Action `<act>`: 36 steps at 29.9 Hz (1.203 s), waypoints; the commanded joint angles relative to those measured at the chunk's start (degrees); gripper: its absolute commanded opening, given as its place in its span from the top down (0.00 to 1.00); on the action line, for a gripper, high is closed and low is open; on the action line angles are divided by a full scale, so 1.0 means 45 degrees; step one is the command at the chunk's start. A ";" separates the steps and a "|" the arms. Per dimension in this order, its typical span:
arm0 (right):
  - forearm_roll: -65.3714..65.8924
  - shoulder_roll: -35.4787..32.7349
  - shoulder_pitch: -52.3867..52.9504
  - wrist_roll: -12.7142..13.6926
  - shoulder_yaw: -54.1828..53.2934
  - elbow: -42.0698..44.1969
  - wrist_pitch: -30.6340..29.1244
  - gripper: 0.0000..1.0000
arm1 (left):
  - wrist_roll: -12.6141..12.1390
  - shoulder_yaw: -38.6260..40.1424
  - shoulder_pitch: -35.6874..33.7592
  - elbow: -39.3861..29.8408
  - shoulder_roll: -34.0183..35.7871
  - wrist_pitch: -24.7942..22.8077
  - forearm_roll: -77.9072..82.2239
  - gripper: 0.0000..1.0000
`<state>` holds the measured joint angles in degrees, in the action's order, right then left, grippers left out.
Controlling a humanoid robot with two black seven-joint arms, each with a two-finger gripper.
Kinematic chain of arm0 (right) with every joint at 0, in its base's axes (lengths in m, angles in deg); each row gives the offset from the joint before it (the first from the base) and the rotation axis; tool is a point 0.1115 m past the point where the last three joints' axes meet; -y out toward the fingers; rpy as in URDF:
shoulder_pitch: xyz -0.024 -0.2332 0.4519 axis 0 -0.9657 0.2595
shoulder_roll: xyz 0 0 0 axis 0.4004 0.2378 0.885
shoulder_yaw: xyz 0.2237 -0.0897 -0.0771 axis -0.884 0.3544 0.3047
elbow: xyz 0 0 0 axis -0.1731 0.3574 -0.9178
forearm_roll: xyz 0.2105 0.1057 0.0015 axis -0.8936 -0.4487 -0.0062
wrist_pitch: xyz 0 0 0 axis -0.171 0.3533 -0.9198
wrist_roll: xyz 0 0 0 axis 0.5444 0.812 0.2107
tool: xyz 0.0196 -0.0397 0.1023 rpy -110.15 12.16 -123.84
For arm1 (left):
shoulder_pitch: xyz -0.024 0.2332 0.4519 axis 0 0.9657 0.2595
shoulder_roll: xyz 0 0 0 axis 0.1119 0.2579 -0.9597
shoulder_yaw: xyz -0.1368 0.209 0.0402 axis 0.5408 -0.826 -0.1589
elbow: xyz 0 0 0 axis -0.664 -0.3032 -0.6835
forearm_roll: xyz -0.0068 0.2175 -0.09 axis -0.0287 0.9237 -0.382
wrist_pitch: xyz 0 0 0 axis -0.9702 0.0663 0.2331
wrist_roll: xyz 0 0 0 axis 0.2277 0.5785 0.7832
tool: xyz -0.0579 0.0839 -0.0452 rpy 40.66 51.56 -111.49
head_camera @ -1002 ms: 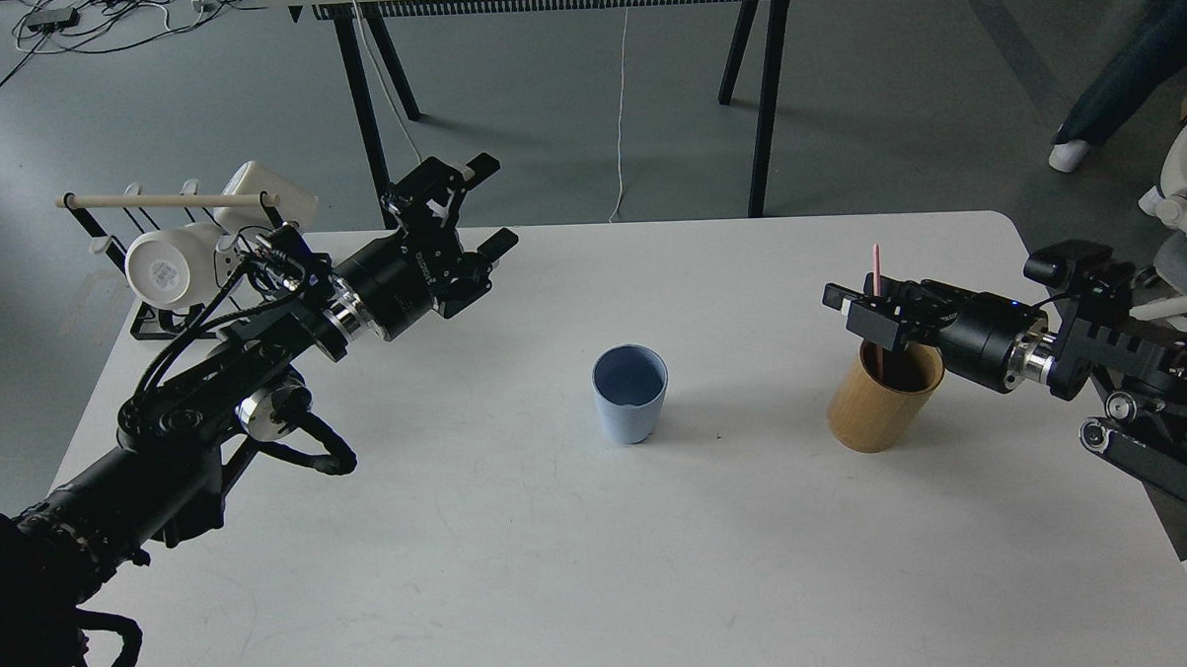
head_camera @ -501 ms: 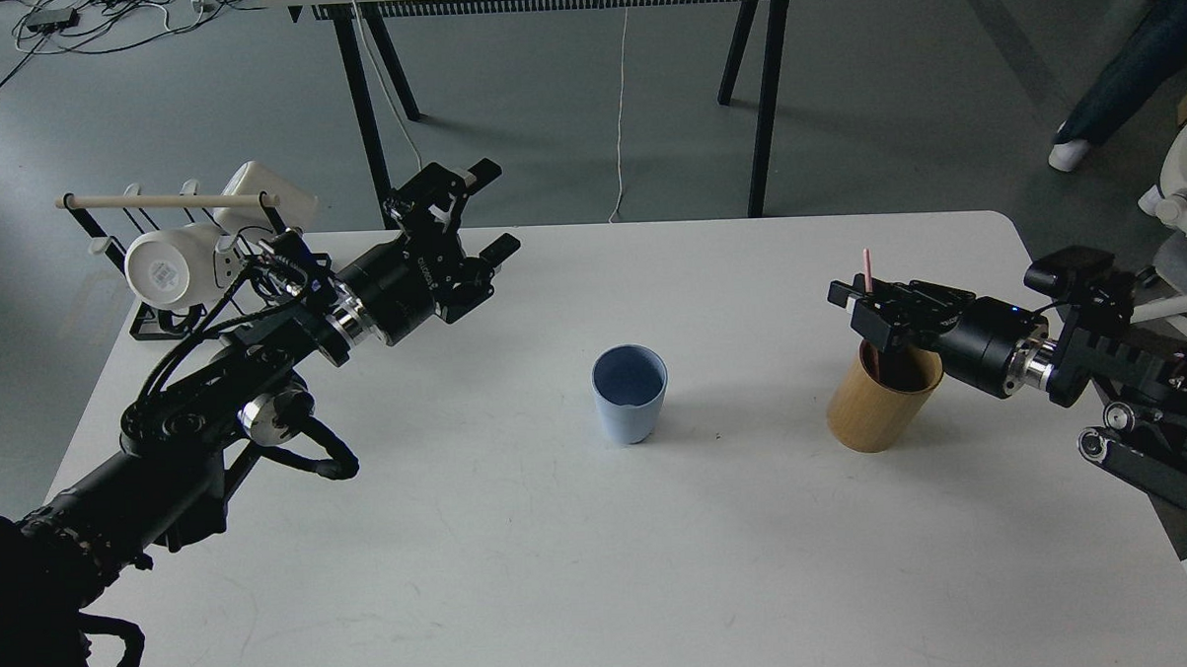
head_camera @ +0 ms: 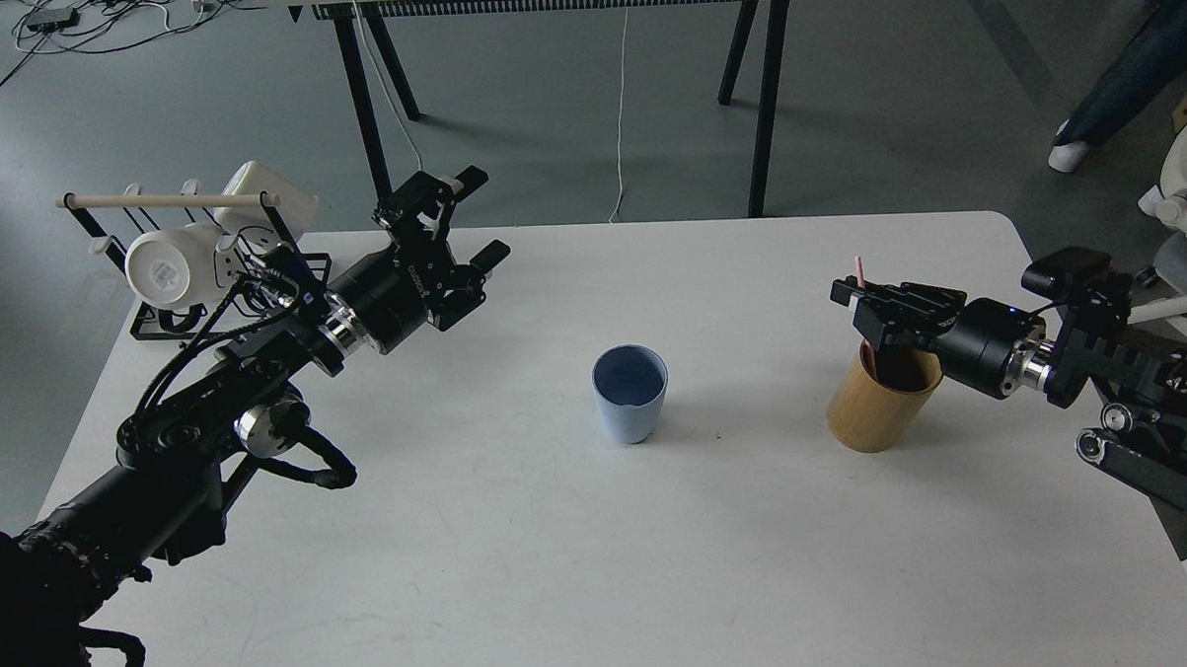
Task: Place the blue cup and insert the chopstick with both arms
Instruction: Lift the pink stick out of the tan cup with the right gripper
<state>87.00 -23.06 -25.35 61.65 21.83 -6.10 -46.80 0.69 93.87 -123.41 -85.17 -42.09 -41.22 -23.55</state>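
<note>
The blue cup (head_camera: 630, 396) stands upright and empty at the table's middle. The pink-red chopstick (head_camera: 858, 266) stands in the tan wooden holder (head_camera: 877, 407) at the right, leaning slightly left; only its top end shows above my right gripper (head_camera: 854, 300). That gripper hovers over the holder's mouth with its fingers closed around the stick. The stick's lower part is hidden by the gripper and holder. My left gripper (head_camera: 466, 217) is open and empty, raised over the table's back left, well away from the cup.
A black mug rack (head_camera: 159, 319) with a pale wooden rod (head_camera: 169, 201) and white mugs (head_camera: 165, 272) stands at the back left corner. The table's far edge lies just behind my left gripper. A black-legged table stands on the floor beyond.
The chopstick's top has dropped a little and tilted left in my right gripper. My left gripper has drawn slightly toward me and left, still open.
</note>
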 commanded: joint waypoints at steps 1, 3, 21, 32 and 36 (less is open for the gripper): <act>-0.0023 -0.0078 0.0000 0.0000 -0.0001 -0.0023 0.0225 0.89 | -0.0001 0.0138 0.0024 -0.0001 0.0000 -0.0001 -0.0077 0.02; -0.0023 -0.0176 0.0000 0.0000 -0.0001 -0.0043 0.0304 0.89 | -0.0001 0.0138 0.0024 -0.0001 0.0000 -0.0001 -0.0233 0.02; -0.1095 -0.3924 0.0994 0.0000 -0.1172 -0.3283 0.0304 0.93 | -0.0001 0.0138 0.0278 0.0019 -0.0078 -0.0001 -0.0370 0.02; -0.2677 -0.3284 0.2616 0.0000 -0.1076 -0.3715 0.0187 0.97 | -0.0001 0.0313 0.1097 -0.0001 0.0996 -0.0001 -0.0351 0.01; -0.2894 -0.1704 0.3339 0.0000 -0.0511 -0.3656 0.0148 0.98 | -0.0001 0.0490 0.1313 0.0019 0.1016 -0.0001 -0.0351 0.01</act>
<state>74.33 -35.63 -12.41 61.65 17.61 -22.75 -46.02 0.69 95.71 -118.02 -85.17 -37.61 -41.21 -25.09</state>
